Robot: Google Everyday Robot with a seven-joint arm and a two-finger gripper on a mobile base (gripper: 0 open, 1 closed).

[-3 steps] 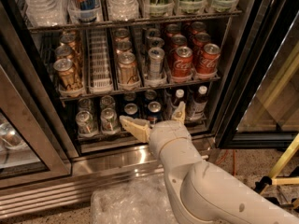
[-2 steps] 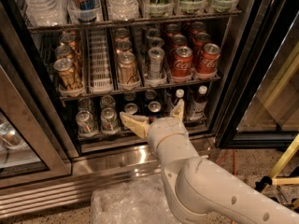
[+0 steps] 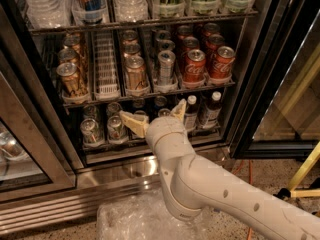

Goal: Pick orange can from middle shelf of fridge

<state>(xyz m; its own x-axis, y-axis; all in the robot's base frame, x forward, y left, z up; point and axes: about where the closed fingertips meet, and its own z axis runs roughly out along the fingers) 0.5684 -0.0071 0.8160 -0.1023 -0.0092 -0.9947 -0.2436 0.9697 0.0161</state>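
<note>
The hand (image 3: 155, 115) has climbed a little and slid toward the left of the frame over the last second; it now sits just below centre, in front of the lower rack (image 3: 100, 145) of cans and bottles, fingers spread wide and empty, tips pointing into the fridge (image 3: 260, 89); the orange can (image 3: 135, 73) stands untouched at the front of its lane on the middle shelf (image 3: 106, 79), above the hand and slightly left, a silver can (image 3: 166, 66) just beside it on the right and red cans (image 3: 194, 66) beyond; the rise reads as an approach under way; the hand is not yet level with that shelf, so more lift seems needed before reaching in.
</note>
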